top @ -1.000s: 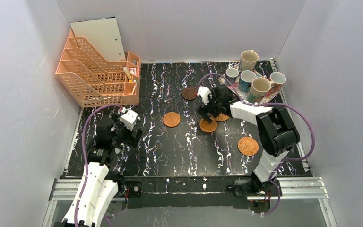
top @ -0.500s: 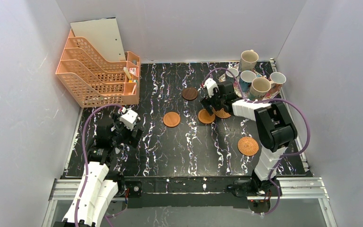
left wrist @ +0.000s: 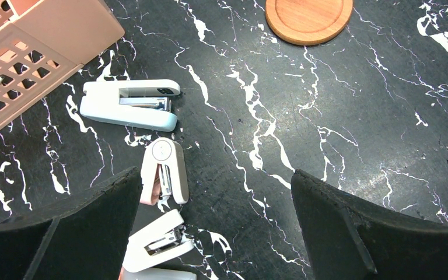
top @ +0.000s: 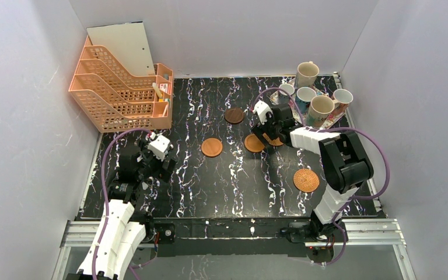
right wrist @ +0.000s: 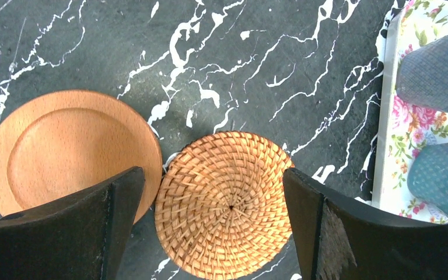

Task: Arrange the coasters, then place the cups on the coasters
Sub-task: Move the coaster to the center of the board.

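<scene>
The right gripper (right wrist: 210,233) is spread wide, holding nothing. A round woven coaster (right wrist: 224,204) lies on the desk (right wrist: 268,58) right between its fingers (right wrist: 64,233). A smooth wooden coaster (right wrist: 64,151) sits just beside it, partly hidden by one finger. Two bluish cups (right wrist: 437,70) on the flowery tray (right wrist: 394,116) are cut off.

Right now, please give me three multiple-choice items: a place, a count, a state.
1. Where are the cups? A on the floral tray; B straight on the table; C in the orange rack.
2. How many coasters are there? A three; B five; C seven.
3. The right hand is: A open over a wicker coaster; B shut on a cup; C shut on a wooden coaster.
Answers: 1 A, all stand on the tray. 2 B, five discs show from above. 3 A, fingers wide apart, wicker between them.
</scene>
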Controlling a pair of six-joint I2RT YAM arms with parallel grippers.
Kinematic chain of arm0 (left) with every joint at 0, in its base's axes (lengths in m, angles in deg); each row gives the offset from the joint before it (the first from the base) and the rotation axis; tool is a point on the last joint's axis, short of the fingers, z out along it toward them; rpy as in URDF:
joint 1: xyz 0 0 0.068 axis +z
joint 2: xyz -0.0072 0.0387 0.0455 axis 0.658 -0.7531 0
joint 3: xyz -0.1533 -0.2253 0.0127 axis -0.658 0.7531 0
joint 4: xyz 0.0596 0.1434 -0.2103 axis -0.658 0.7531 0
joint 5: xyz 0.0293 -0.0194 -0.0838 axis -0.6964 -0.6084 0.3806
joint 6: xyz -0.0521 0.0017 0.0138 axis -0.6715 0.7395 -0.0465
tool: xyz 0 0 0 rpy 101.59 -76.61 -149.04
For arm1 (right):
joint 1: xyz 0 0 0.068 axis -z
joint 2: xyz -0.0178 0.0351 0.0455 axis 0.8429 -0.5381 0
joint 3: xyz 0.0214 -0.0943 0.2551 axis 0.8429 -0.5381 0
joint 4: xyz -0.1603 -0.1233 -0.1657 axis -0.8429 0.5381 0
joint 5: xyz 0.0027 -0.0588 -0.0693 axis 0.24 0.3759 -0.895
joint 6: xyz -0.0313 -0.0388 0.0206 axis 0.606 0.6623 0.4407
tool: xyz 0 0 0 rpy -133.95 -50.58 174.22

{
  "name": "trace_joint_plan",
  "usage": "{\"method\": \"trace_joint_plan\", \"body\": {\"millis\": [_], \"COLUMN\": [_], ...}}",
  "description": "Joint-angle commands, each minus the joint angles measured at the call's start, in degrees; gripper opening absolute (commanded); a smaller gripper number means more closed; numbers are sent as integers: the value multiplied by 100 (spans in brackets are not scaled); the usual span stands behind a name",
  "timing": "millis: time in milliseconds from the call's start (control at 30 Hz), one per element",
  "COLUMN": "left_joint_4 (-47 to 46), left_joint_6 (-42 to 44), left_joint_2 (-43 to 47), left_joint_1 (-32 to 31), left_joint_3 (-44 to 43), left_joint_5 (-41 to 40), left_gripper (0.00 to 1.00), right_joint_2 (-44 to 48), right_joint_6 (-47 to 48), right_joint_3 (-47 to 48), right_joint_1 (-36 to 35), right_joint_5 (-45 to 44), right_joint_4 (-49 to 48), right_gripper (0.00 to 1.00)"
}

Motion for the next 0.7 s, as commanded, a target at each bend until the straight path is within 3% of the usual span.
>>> {"method": "trace_joint_plan", "body": {"millis": [0,667], "left_joint_4": [45,56], "left_joint_6": [50,40], "left_joint_2": [35,80], "left_joint_1": [20,20], "left_joint_3": [33,33], "left_joint_5": [33,28], "left_gripper": [98,98], "right_joint_2": [-117,338], "right_joint_6": [512,864], "right_joint_3": [-493,-801], "right_joint_1": [52,45], "right_joint_5": [-414,-95], "right_joint_4": [1149,1845], "right_gripper": [98,98]}}
